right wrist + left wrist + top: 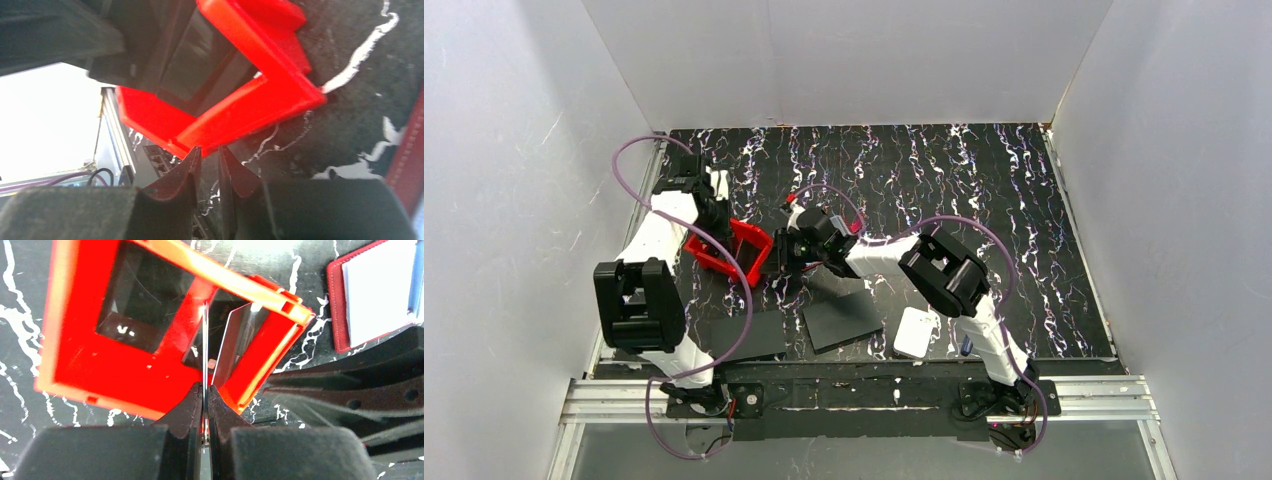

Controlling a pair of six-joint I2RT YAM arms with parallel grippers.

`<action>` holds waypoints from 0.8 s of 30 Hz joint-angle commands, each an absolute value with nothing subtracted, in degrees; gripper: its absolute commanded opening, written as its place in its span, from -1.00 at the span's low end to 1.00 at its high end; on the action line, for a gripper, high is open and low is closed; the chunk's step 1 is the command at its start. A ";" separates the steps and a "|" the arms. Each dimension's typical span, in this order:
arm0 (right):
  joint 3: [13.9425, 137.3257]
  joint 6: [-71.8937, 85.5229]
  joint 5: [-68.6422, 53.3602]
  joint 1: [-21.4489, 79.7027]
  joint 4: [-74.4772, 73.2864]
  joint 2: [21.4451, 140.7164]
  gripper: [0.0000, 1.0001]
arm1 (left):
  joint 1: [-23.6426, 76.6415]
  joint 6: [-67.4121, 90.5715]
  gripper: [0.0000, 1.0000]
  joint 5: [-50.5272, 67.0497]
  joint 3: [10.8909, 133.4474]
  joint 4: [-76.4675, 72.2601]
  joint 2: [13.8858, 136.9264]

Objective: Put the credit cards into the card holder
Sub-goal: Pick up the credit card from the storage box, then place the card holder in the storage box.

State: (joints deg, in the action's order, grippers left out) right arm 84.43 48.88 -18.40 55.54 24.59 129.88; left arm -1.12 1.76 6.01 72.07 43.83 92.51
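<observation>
My left gripper (205,388) is shut on a thin credit card (205,340), seen edge-on and held upright over the bright red bin (100,360). A second card (235,345) leans inside the bin. The dark red card holder (336,300) lies open at the upper right with a white card (375,290) in it. My right gripper (209,150) hovers just beside the bin's corner (250,105), its jaws a narrow gap apart with nothing between them. The holder's stitched edge (411,150) shows at the right. In the top view both grippers (722,225) (789,262) flank the bin (736,250).
Two black flat sheets (842,320) (746,335) and a white rounded-square pad (916,332) lie near the front edge. The right arm covers most of the card holder (855,227) in the top view. White walls enclose the marbled black table (984,190).
</observation>
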 commanded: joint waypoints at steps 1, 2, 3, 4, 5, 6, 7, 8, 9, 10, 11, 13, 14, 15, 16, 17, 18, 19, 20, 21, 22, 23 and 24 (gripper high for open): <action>88.32 43.39 -18.42 54.60 19.81 125.86 -0.40 | -2.61 2.25 -1.00 3.48 73.61 44.96 86.10; 88.61 42.55 -18.34 54.57 19.11 125.52 -0.36 | -2.67 2.31 -1.00 3.32 73.66 44.96 85.51; 88.85 41.87 -18.20 54.52 18.50 125.25 -0.34 | -2.71 2.14 -1.00 3.52 73.62 44.93 84.96; 88.95 41.38 -18.09 54.50 18.09 125.06 -0.32 | -2.73 1.95 -1.00 3.54 73.58 44.91 84.47; 88.95 41.12 -18.11 54.49 17.98 124.90 -0.32 | -2.73 1.78 -1.00 3.24 73.38 44.83 83.91; 88.98 41.06 -18.36 54.49 18.07 124.87 -0.32 | -2.73 1.58 -1.00 3.14 72.97 44.42 83.40; 89.07 41.05 -18.56 54.49 18.04 124.92 -0.31 | -2.74 1.30 -1.00 3.37 72.42 43.93 82.91; 89.11 41.05 -18.80 54.49 18.10 125.00 -0.31 | -2.73 0.89 -1.00 3.98 72.08 43.50 82.53; 89.06 41.24 -19.28 54.49 18.50 125.10 -0.31 | -2.73 0.43 -1.00 4.69 71.72 43.03 82.27; 89.07 41.49 -19.92 54.43 19.03 125.27 -0.31 | -2.72 0.29 -1.00 5.09 71.36 42.51 82.01; 89.29 41.71 -20.61 54.35 19.39 125.43 -0.31 | -2.72 0.39 -1.00 5.51 70.99 41.88 81.71; 90.21 42.50 -22.23 54.13 19.80 125.66 -0.29 | -2.74 0.79 -1.00 6.63 70.62 41.34 81.10; 90.94 43.16 -23.16 53.96 20.04 125.73 -0.25 | -2.87 1.13 -1.00 7.37 70.43 41.05 80.68; 91.32 44.29 -24.14 53.80 20.77 125.76 -0.19 | -3.17 1.49 -1.00 8.32 70.17 40.79 80.36; 91.29 46.21 -25.26 53.63 22.47 125.77 -0.13 | -3.70 1.96 -1.00 9.73 70.03 40.70 80.25; 90.88 48.96 -26.55 53.52 25.40 125.86 -0.05 | -4.59 2.74 -1.00 11.51 70.13 40.91 80.34; 90.41 52.09 -27.95 53.34 28.54 126.37 0.03 | -5.66 3.53 -1.00 14.00 70.43 41.35 80.55; 90.18 55.11 -28.86 53.23 31.40 126.91 0.10 | -6.96 4.40 -1.00 15.95 70.77 41.92 80.86; 89.95 57.88 -29.53 53.14 34.20 127.48 0.17 | -8.43 5.37 -1.00 18.09 71.19 42.61 81.09; 89.68 60.79 -30.02 53.02 36.85 128.04 0.24 | -9.90 6.12 -1.00 20.52 71.66 43.37 81.28; 89.40 63.62 -30.33 52.93 39.36 128.58 0.30 | -11.26 6.64 -1.00 22.73 72.08 44.02 81.34; 89.15 66.12 -30.46 52.83 41.60 129.10 0.36 | -12.31 7.09 -1.00 24.44 72.25 44.40 81.19; 88.91 68.33 -30.38 52.72 43.53 129.53 0.41 | -12.93 7.54 -1.00 25.63 72.28 44.69 80.80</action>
State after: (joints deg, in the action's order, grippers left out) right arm 88.38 56.23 -27.37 53.47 29.49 128.49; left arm -9.41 4.64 16.28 70.59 41.83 83.31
